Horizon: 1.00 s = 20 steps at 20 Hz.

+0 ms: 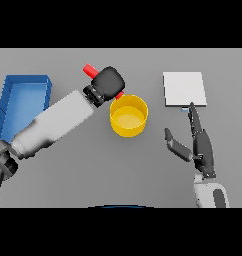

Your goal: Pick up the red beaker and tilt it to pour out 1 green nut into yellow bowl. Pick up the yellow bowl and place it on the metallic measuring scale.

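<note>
My left hand (109, 81) is shut on the red beaker (90, 70), which is tilted, with one red end sticking out up-left of the hand and a bit of red showing by the bowl's rim. Just below and to the right stands the yellow bowl (128, 116); I cannot see a green nut in it or in the beaker. The metallic measuring scale (184, 89) is a pale square plate at the upper right. My right hand (201, 146) is open with straight fingers pointing at the scale's near edge, thumb spread left.
A blue bin (24, 99) stands at the left edge of the grey table, beside my left forearm.
</note>
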Tool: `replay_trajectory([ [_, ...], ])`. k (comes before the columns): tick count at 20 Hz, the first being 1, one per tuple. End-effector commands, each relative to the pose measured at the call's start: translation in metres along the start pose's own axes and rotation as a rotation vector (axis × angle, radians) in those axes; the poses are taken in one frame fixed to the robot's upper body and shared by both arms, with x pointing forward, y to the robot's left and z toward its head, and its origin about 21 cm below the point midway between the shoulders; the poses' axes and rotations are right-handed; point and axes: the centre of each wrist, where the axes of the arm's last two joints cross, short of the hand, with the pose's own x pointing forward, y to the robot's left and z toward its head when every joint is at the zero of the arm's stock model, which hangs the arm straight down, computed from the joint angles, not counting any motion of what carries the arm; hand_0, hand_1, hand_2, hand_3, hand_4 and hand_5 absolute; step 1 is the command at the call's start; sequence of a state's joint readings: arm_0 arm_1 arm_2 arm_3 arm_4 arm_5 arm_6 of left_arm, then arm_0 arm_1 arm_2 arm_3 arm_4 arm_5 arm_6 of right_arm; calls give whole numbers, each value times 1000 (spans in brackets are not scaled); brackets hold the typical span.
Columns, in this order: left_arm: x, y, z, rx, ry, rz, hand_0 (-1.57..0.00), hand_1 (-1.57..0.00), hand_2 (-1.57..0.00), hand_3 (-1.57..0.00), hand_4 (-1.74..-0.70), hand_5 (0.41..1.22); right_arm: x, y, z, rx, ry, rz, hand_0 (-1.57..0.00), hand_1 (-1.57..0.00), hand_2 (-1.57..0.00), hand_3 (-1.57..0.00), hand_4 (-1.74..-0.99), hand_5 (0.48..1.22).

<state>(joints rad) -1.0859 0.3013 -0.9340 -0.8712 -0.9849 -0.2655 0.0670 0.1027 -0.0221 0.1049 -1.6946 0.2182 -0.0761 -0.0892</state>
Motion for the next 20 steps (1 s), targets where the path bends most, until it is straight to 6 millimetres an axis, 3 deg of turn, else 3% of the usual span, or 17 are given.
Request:
replay_trajectory([
  [1, 6, 3, -2, -6, -4, -41, -1571, -1571, -1571, -1522, -1734, 1220, -1, 2, -2, -1, 29, 1, 1, 1, 1, 1, -1291, 634],
  [11, 8, 25, -16, -70, -36, -385, -1571, -1571, -1571, -1566, -1737, 1221, -4, 3, 1, -17, 30, 51, 1, 1, 1, 1, -1250, 583],
  [16, 17, 36, -20, -88, -72, -530, -1571, -1571, -1571, -1569, -1734, 1221, -5, 4, -2, -12, 24, 61, 1, 1, 1, 1, -1204, 591],
  [20, 15, 37, -23, -83, -100, -622, -1571, -1571, -1571, -1570, -1734, 1221, -6, 5, 3, -18, 12, 77, 1, 1, 1, 1, -1210, 594],
])
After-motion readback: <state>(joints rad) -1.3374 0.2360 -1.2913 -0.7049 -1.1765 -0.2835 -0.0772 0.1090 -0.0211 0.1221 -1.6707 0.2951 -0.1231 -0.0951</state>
